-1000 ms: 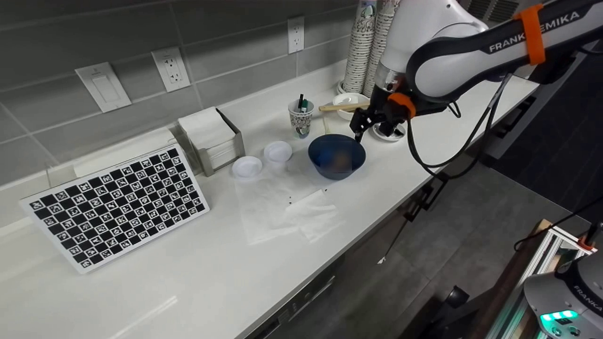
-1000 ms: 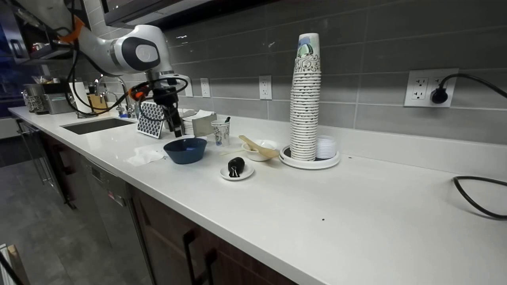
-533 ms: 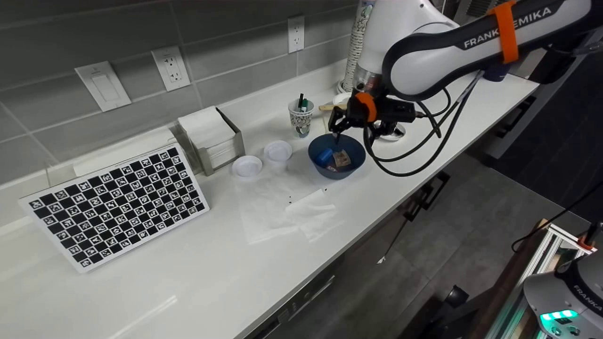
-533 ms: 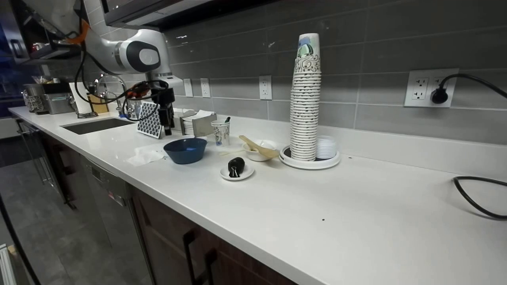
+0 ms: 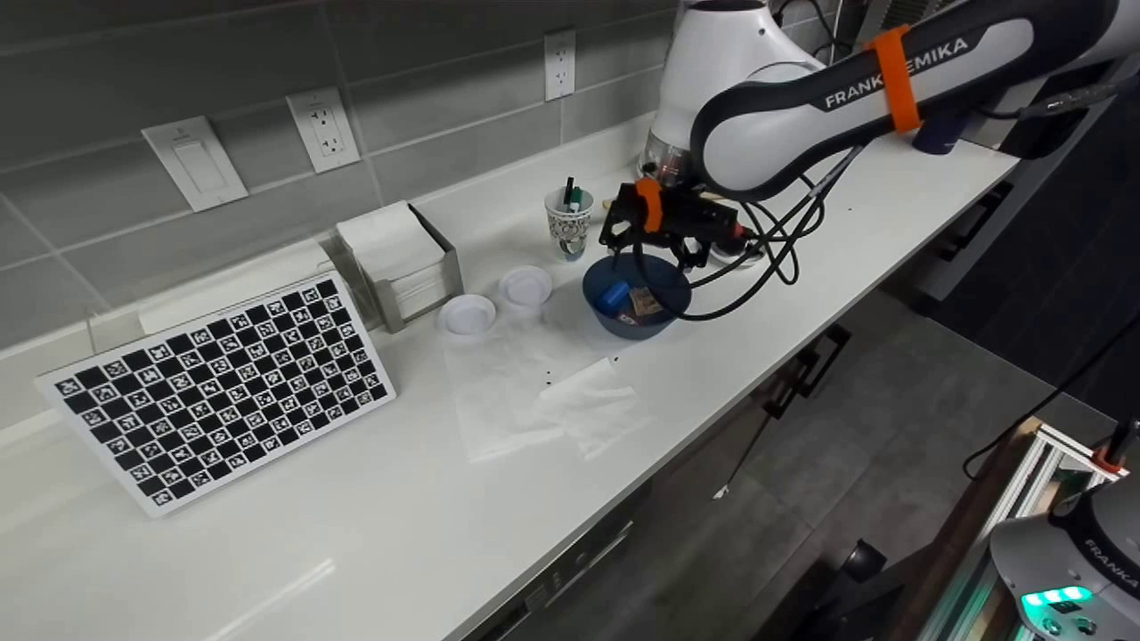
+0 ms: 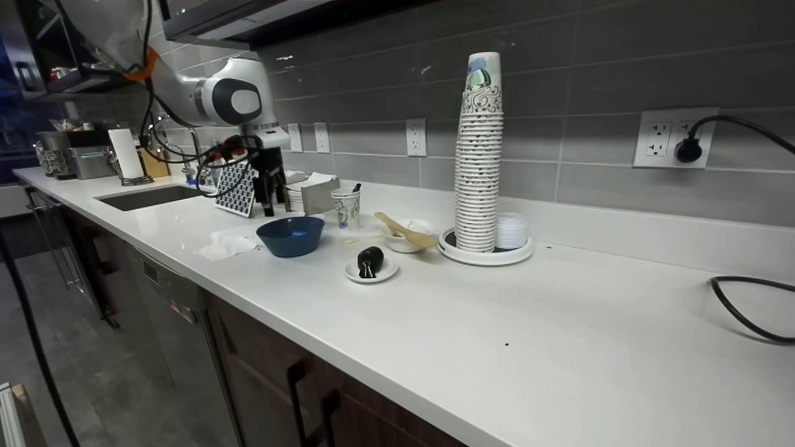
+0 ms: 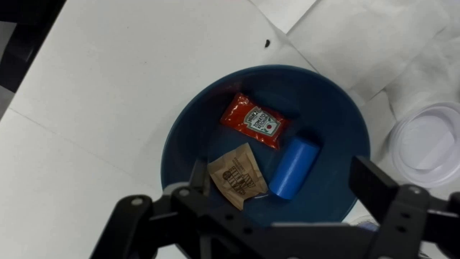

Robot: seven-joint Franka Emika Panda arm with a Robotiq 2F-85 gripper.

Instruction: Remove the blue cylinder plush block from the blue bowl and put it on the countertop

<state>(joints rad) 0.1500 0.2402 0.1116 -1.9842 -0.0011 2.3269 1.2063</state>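
From the upper right of an exterior view, the white-and-black Franka arm (image 5: pixel 784 142) slants down to its wrist (image 5: pixel 668 160), and the black two-fingered end effector (image 7: pixel 284 176) points downward above the round dark-blue bowl (image 7: pixel 345 133), released, its fingers (image 7: pixel 373 187) parted wide. In the wrist view, one blue cylinder block (image 7: pixel 294 169) lies on its side inside that one bowl, framed between the fingers, just beside one red ketchup packet (image 7: pixel 255 120) and one brown paper packet (image 7: pixel 237 176). Near the bowl on the smooth white tabletop (image 5: pixel 374 534) are two small round white plastic dishes (image 5: pixel 467 316), one patterned paper cup (image 5: pixel 568 236) and, in an exterior view, one wooden spoon (image 6: pixel 419 238) across one small white bowl (image 6: pixel 397 244); farther off tilts one black-and-white checkered board (image 5: pixel 223 392)
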